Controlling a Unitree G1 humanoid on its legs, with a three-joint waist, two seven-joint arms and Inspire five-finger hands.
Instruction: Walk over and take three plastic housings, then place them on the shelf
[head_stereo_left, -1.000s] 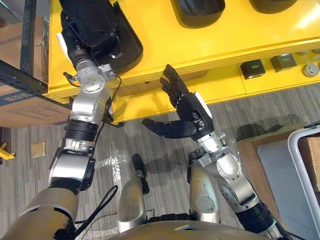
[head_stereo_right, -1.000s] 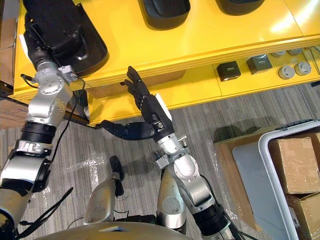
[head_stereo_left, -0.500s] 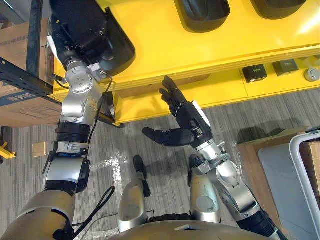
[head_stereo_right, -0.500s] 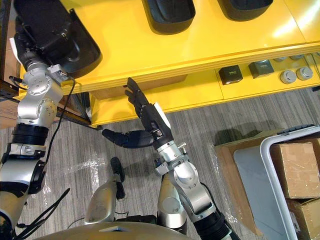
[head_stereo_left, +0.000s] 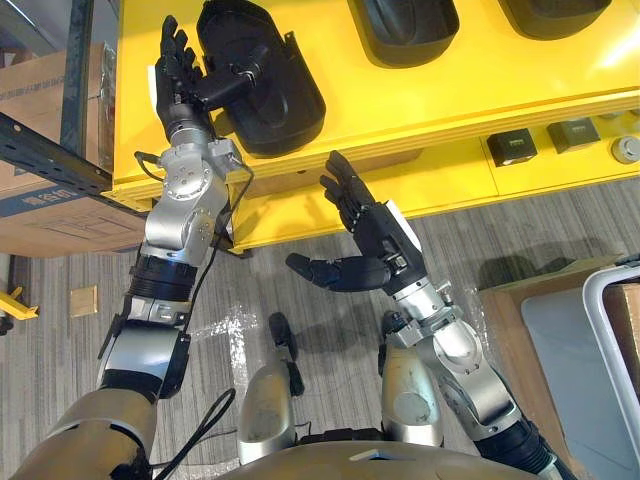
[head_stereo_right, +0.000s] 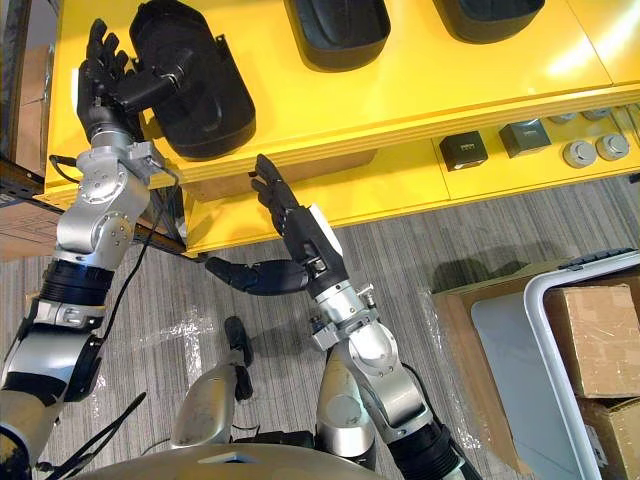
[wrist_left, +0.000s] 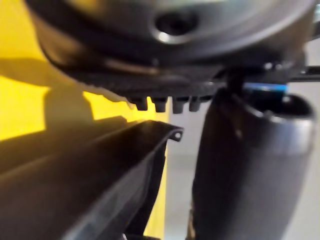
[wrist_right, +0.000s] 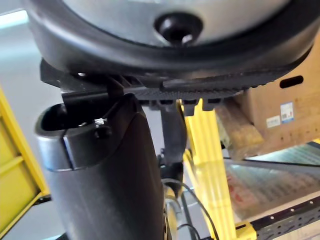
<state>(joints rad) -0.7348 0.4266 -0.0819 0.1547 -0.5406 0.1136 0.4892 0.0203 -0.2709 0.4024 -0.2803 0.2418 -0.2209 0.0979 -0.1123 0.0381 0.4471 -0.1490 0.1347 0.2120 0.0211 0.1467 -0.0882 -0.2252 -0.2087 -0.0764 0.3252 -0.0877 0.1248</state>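
The left hand is still at the black oval plastic housing on the yellow shelf. Its fingers stand straight and its thumb reaches over the housing's hollow. The right hand stays spread and empty over the grey striped floor. Two more black housings lie on the shelf to the right.

Cardboard boxes in a white-rimmed bin, small dark blocks, round grey parts, striped grey floor
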